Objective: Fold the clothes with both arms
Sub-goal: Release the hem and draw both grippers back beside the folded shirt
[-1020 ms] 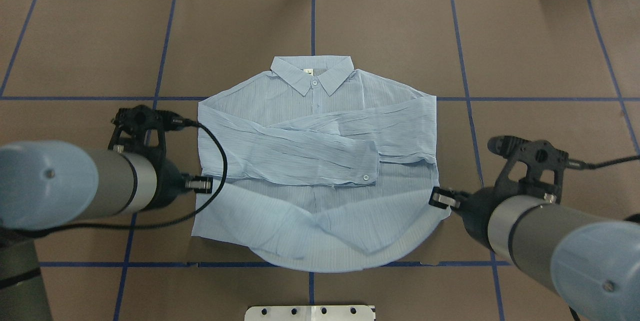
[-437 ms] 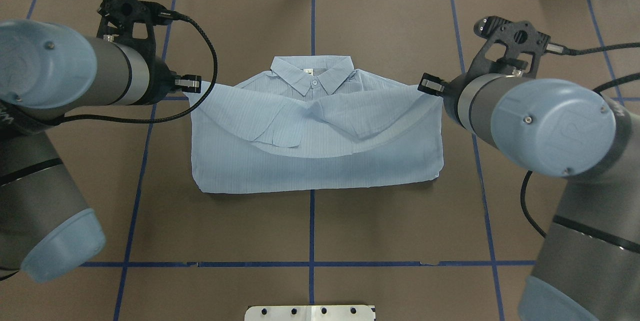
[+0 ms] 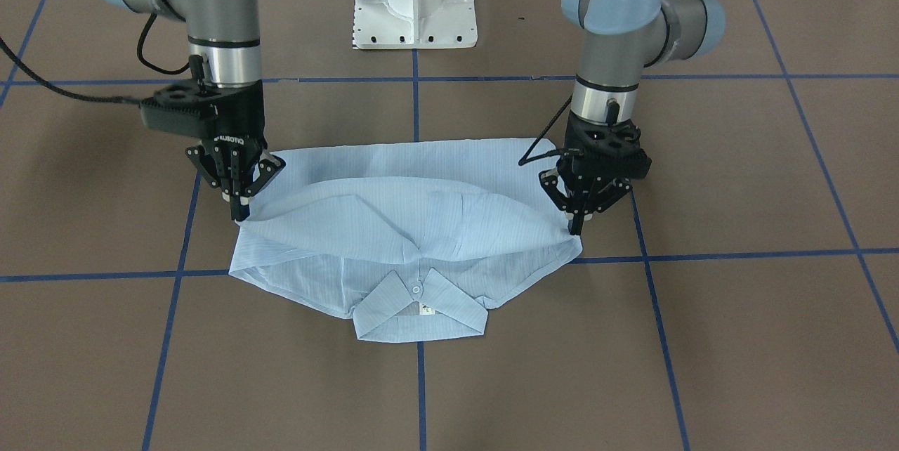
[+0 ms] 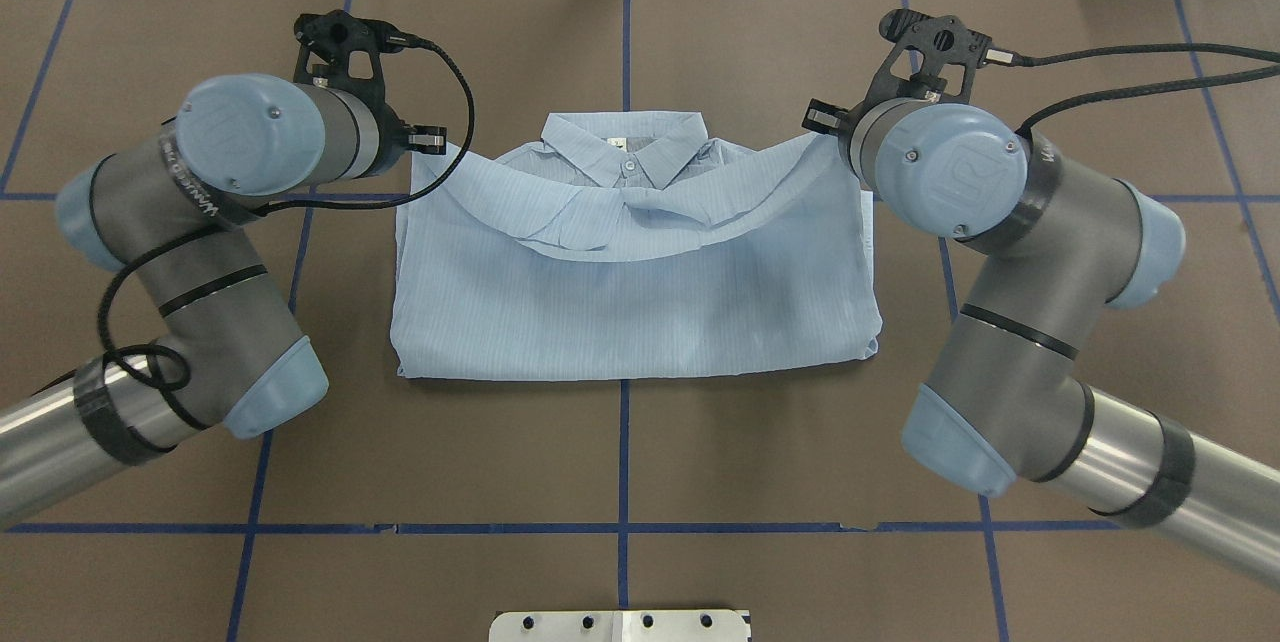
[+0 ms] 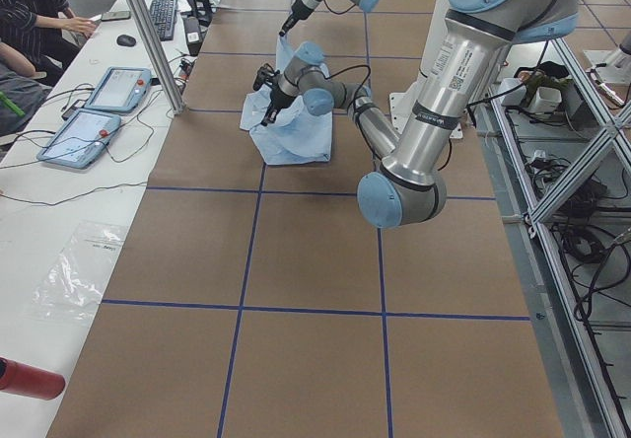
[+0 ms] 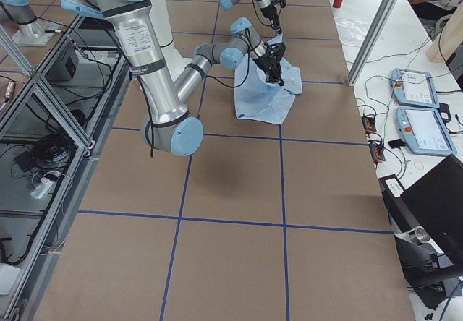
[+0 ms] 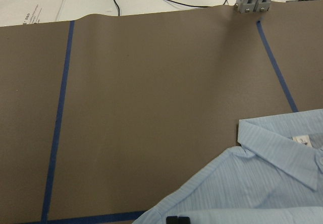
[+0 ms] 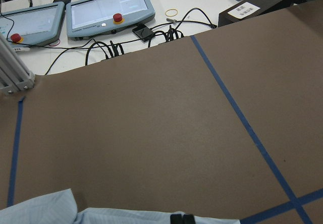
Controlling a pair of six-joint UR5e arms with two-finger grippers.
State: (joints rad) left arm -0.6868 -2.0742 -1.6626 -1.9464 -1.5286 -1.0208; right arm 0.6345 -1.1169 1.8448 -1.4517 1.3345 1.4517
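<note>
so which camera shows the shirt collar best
The exterior front-facing view: the collar lies nearest that camera, whole, with its button and label showing. The overhead view has it too, farther off. The left wrist view cuts off one side; the right wrist view catches only a corner of the collar; in side views it is too small.

ROBOTIQ (white lettering) on right gripper [image 3: 239, 211]
</note>
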